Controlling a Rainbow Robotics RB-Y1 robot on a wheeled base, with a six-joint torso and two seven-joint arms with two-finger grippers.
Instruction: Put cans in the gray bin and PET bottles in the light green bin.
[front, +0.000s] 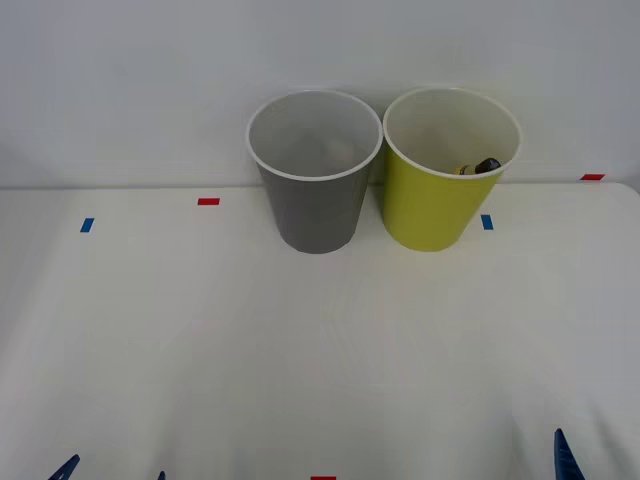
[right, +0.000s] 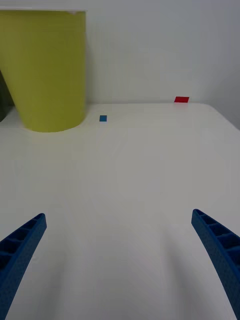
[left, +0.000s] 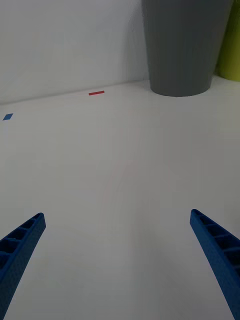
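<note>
two bins stand side by side at the far edge of the white counter (front: 320, 350), against the pale wall: the gray bin (front: 315, 205) on the robot's left and the light green bin (front: 440, 205) on its right, their white rims just about touching, both upright. inside the light green bin, low against the wall on its right side, lies the pet bottle (front: 478, 167), of which a bit of yellow label and the black cap peek over the rim; how it lies beyond that cannot be told. the gray bin's pale inside shows something faint at the bottom, too dim to name. small tape marks dot the counter: a red mark (front: 208, 201) and a blue mark (front: 87, 225) to the left of the gray bin, another blue mark (front: 487, 222) just right of the light green bin, a red mark at the far right corner (front: 592, 177), and a red mark at the near edge (front: 323, 478). the left hand (left: 117, 235) hangs low over the near left part of the counter, well short of the gray bin, its blue ribbed fingers (left: 22, 240) spread wide with nothing between them. the right hand (right: 119, 235) sits likewise over the near right part, facing the light green bin from well back, its fingers (right: 215, 240) also wide apart and holding nothing. in the front view only the blue tips show at the bottom edge, left and right.
</note>
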